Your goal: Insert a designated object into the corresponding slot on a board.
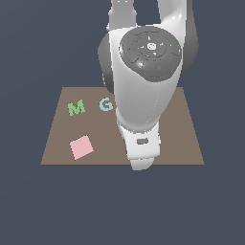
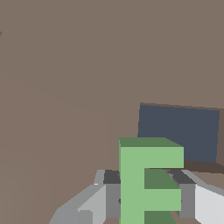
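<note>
E block (image 2: pixel 140 183) was clamped between the gripper (image 2: pixel 146 199) fingers (image 2: pixel 111 192), one pad on each side of the letter, held above the board (image 2: pixel 65 87). Wrist view: light-green E filled the near field, its arms toward a dark rectangular hole (image 2: pixel 179 133) in the brown surface just past the letter. No E-shaped slot could be made out in either view.

Exterior view: arm (image 1: pixel 143 95) covered the board's (image 1: pixel 186 139) middle and hid the fingertips and E entirely. Green M (image 1: pixel 76 107) sat at about 10 o'clock from board centre, pale teal G (image 1: pixel 106 104) just beside it toward 11 o'clock, just left of the arm. Pink square (image 1: pixel 81 147) lay flat at about 8 o'clock, well apart from both letters.
</note>
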Robot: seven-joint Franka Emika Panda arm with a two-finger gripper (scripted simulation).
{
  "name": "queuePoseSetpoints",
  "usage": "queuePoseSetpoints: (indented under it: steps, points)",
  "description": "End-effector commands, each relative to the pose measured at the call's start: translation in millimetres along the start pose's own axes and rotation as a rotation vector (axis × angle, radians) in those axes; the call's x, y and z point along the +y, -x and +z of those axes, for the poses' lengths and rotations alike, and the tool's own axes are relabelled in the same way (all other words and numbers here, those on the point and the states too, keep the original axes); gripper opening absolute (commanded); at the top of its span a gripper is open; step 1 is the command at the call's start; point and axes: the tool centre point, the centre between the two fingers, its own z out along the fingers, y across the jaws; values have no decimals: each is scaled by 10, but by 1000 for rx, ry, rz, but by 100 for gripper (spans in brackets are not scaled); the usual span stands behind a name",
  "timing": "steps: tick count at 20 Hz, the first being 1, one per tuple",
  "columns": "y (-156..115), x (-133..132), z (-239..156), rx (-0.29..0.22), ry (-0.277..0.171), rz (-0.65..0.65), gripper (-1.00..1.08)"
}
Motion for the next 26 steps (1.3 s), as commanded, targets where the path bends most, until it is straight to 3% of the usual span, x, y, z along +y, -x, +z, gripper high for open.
queuePoseSetpoints:
  steps: [1,15,26]
  points:
    - [-153,-52,-9,0,1,-110,-100]
    - [-868,-745,-50,0,1,-794,-100]
    - [-990,-1197,-67,1,0,-1108,-100]
